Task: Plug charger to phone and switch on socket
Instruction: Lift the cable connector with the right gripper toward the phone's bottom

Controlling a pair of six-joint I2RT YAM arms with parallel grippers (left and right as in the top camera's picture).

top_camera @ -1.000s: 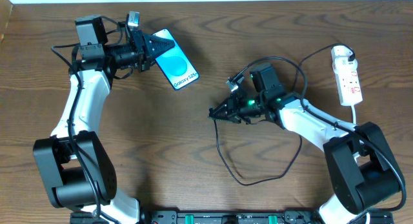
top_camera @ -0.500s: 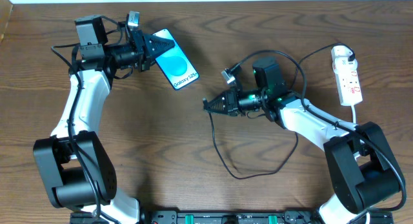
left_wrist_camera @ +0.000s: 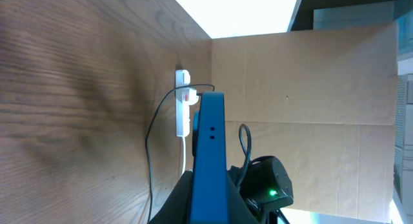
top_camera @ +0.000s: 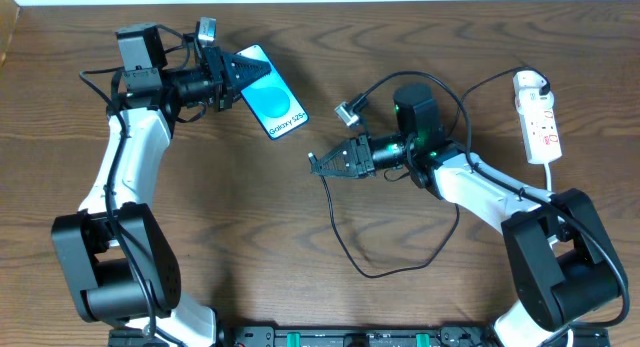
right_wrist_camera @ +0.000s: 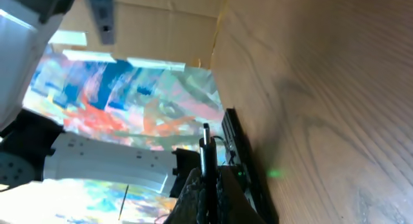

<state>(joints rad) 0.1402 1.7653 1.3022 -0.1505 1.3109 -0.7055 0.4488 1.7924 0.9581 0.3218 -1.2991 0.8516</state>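
The charger (right_wrist_camera: 205, 143), its connector tip clenched in my right gripper (top_camera: 318, 165), points straight ahead at the phone (top_camera: 278, 105), which my left gripper (top_camera: 245, 79) clamps on edge, presumably presenting its port.

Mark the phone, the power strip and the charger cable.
phone (top_camera: 272, 95): overhead view, middle of its blue screen.
power strip (top_camera: 540, 122): overhead view, its white body.
charger cable (top_camera: 378, 275): overhead view, bottom of its loop.
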